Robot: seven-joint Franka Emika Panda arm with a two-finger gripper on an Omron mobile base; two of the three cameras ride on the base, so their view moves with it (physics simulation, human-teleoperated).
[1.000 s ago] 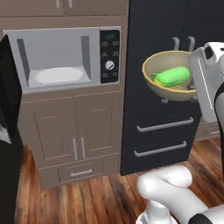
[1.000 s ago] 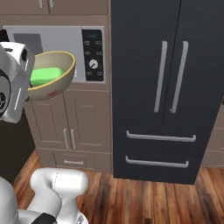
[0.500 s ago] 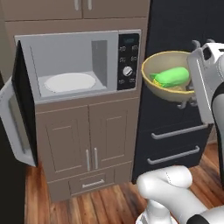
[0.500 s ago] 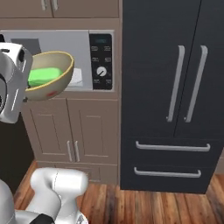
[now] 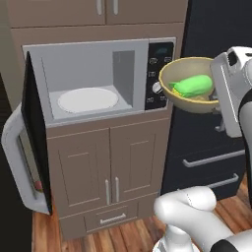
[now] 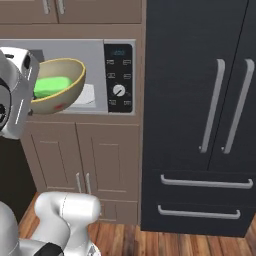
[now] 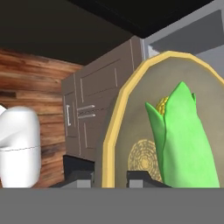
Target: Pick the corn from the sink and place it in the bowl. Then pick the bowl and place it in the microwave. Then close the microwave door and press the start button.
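Microwave cavity open, microwave door swung wide to its left edge. Bowl is carried level in front of the control panel, right of the opening; cavity lies leftward. Gripper is pinched on the bowl's rim. Corn lies inside. Start button indistinct; fingertips mostly hidden.

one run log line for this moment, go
phase: carrying to microwave | gripper: shut on round tan-yellow bowl rim | green husked corn: in bowl | silver-grey microwave: door open
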